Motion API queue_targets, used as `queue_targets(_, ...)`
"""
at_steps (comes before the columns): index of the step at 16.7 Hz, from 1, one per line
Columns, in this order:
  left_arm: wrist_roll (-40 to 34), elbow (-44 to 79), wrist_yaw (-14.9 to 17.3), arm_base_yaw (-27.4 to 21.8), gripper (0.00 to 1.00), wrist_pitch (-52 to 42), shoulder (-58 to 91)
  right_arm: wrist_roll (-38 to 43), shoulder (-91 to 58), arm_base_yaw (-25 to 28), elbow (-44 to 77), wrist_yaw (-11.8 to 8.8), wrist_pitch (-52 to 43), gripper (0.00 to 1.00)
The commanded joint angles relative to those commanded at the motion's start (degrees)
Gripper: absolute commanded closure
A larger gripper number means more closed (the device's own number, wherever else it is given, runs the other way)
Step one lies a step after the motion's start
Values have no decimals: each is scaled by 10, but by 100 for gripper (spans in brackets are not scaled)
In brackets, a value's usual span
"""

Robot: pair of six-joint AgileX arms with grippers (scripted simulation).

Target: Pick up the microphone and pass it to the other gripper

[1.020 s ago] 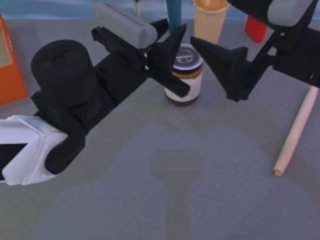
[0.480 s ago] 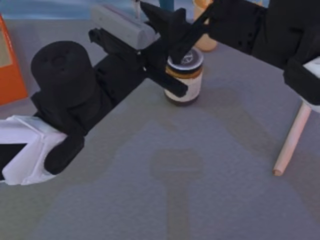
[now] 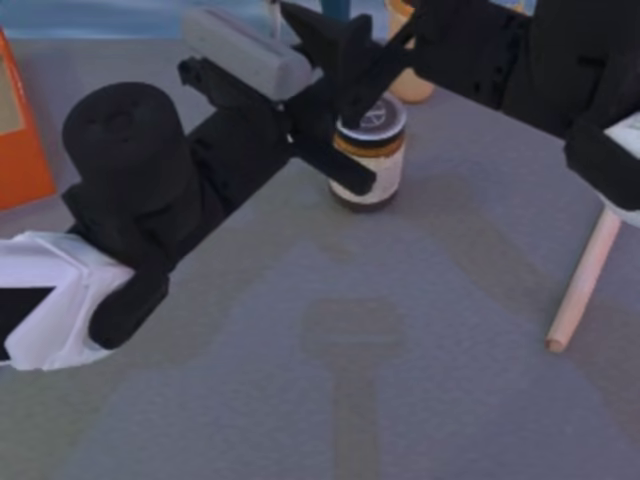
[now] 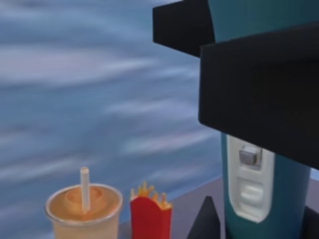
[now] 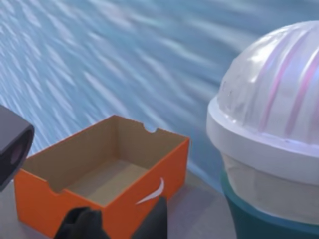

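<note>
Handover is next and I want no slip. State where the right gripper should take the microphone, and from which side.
Take the microphone by its teal handle, not the head: that dome is wide and rounded. It stands upright in the left gripper, so the right gripper should probably come in level from the table's right.

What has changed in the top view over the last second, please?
The right gripper swung in from the table's right to the microphone held up by the left gripper, above the jar. The left arm, jar, pink rod and orange box stayed put.
</note>
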State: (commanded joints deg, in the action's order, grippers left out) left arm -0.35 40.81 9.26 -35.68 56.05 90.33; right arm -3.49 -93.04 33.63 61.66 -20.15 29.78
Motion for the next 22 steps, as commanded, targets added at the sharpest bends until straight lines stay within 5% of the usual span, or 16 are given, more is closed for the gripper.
queue_targets(8,0,0,0,0,100,0,0,0,0,0,0,0,0,98)
queue_targets(17,0,0,0,0,100,0,0,0,0,0,0,0,0,100)
queue_targets(22,0,0,0,0,62,0,0,0,0,0,0,0,0,100)
